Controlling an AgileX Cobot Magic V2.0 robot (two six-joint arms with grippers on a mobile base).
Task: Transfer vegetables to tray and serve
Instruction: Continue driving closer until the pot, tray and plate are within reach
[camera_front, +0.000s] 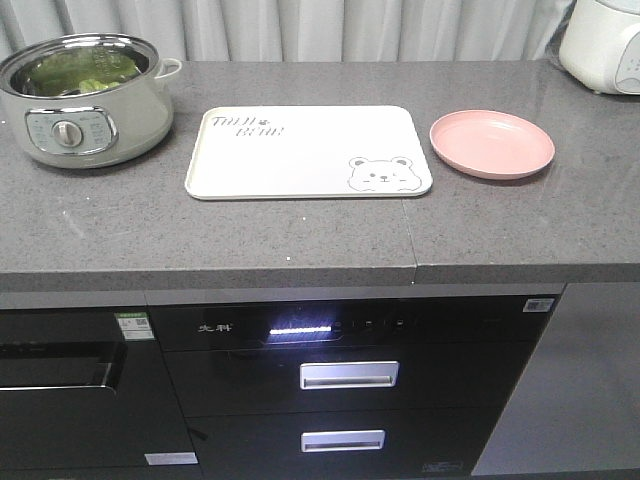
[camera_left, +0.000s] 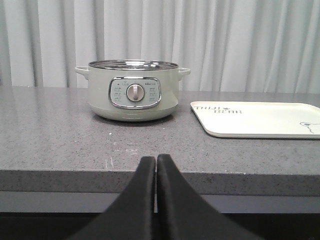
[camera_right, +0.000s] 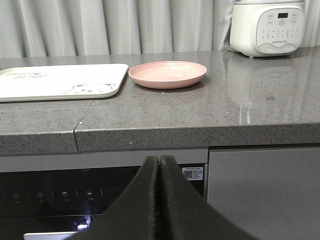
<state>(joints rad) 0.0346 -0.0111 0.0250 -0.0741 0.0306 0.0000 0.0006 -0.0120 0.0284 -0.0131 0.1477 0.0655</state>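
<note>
Green vegetables (camera_front: 85, 72) lie inside a pale electric pot (camera_front: 85, 125) at the counter's back left; from the left wrist view only the pot (camera_left: 132, 92) shows, its contents hidden. The cream tray (camera_front: 300, 150) with a bear face lies flat mid-counter, bare, also seen as the tray (camera_left: 260, 120) and the tray (camera_right: 55, 82). My left gripper (camera_left: 155, 159) is shut and holds nothing, in front of the counter edge facing the pot. My right gripper (camera_right: 159, 159) is shut on nothing, above counter height, in front of the counter edge. Neither gripper shows in the front view.
A round pink plate (camera_front: 491, 143) sits right of the tray. A white rice cooker (camera_front: 603, 40) stands at the back right. Below the grey counter (camera_front: 300, 240) are a dark appliance panel and drawers (camera_front: 350, 375). Curtains hang behind.
</note>
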